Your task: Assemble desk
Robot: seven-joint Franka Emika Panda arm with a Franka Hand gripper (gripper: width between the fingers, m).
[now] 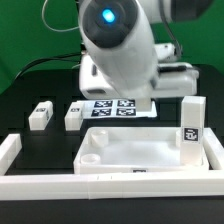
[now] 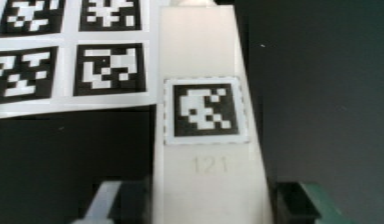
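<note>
Your claw [image 2: 203, 204] is clamped on a leg [image 2: 203, 110], right by the edge of the marker board [image 2: 64, 55]; you've got open black surface [image 2: 331, 100] on its other side.

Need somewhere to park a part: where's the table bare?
Bare black table behind the two loose legs, on the exterior view's left, and between those legs and the tabletop. Crowded around the marker board, where the end effector grips another leg.
</note>
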